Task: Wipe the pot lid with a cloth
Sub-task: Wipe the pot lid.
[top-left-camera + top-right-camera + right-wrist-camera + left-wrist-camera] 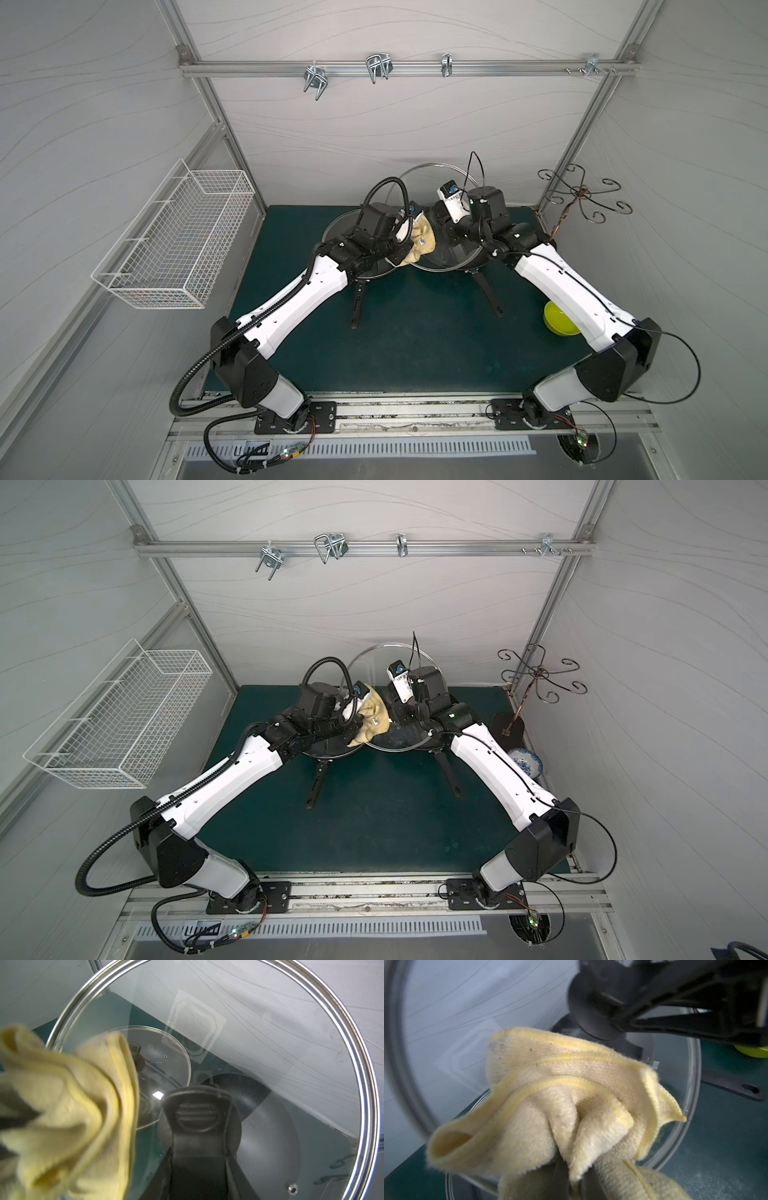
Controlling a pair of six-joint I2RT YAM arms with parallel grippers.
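The pot lid (417, 185) (369, 667) is clear glass with a steel rim. It hangs tilted above the green mat at the back centre. My right gripper (438, 218) (391, 706) (197, 1167) is shut on its black handle (197, 1114) (591, 1012). The cloth (422, 242) (372, 721) (560, 1105) (62, 1115) is a bunched pale yellow rag with grey stains, pressed against the lid's (270, 1043) (467, 1022) glass beside the handle. My left gripper (409, 239) (358, 719) (575, 1178) is shut on the cloth, its fingertips buried in the folds.
Two dark frying pans (490, 295) (357, 305) lie on the mat below the arms; the left one carries a second glass lid (166, 1059). A yellow-green bowl (559, 318) and a blue-patterned bowl (525, 762) sit at right. A wire basket (174, 241) hangs left; a hook stand (582, 195) stands back right.
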